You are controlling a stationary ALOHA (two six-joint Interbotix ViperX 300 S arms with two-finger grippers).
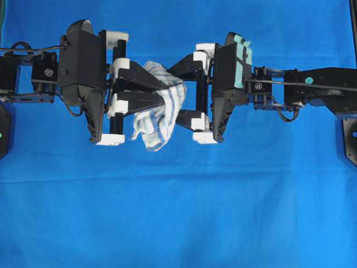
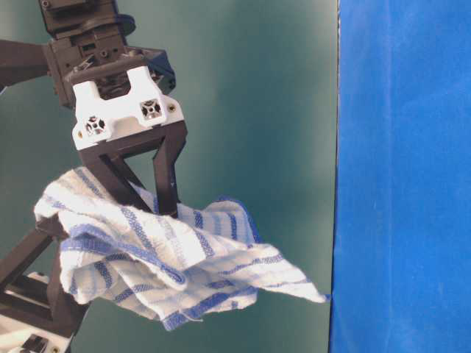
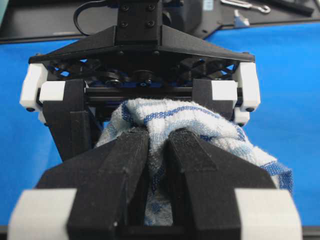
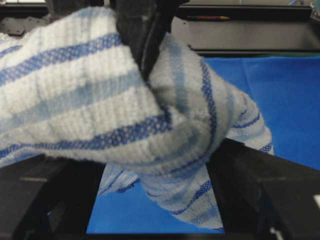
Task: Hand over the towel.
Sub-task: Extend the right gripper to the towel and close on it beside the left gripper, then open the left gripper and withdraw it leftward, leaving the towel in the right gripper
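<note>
Overhead exterior view: one small white cloth towel with thin blue and grey stripes (image 1: 162, 109) hangs in mid-air between two black arms that face each other above the large plain blue cloth (image 1: 178, 212) covering the table. The left gripper (image 1: 164, 92) comes in from the left with its two black fingers pressed together on the upper part of the towel, pinching a bunch of fabric between them. The right gripper (image 1: 181, 92) comes in from the right with its fingers spread wide, one above and one below the towel in this view, so the cloth sits in the gap between them; whether either finger touches the fabric cannot be told. The towel's long axis runs from the pinched bunch near the top down and slightly left to a loose free corner, which points toward the bottom edge of the view. In the left wrist view the two closed fingers (image 3: 120, 170) meet on the striped fabric (image 3: 190, 120), with the open right gripper straight beyond. In the right wrist view the towel (image 4: 100, 100) fills most of the frame, draped between the spread black fingers (image 4: 260, 175).
</note>
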